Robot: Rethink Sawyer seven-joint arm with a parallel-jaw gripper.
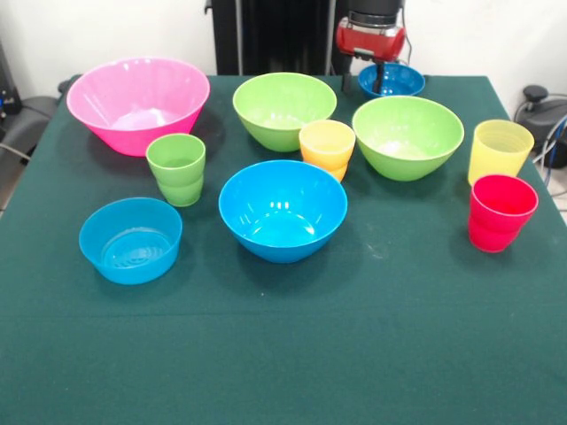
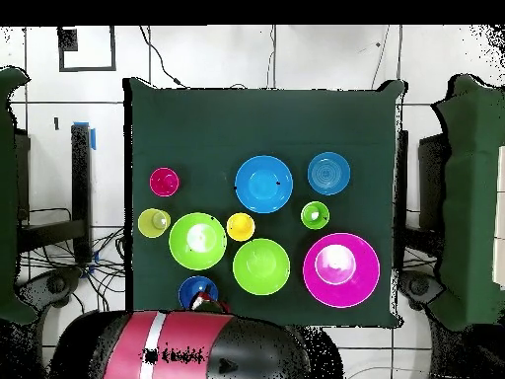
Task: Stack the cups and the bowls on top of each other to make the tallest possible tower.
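Ten unstacked vessels dot the table [image 1: 283, 354]; the claw [image 1: 378, 81], state unclear, hangs over the small dark blue bowl [image 1: 403, 81].

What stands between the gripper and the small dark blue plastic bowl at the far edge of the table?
Nothing visible does. The gripper hangs directly over the small dark blue plastic bowl, its tips reaching down inside the bowl. The nearest other thing, a lime green plastic bowl, stands apart from it, nearer the camera in the front view.
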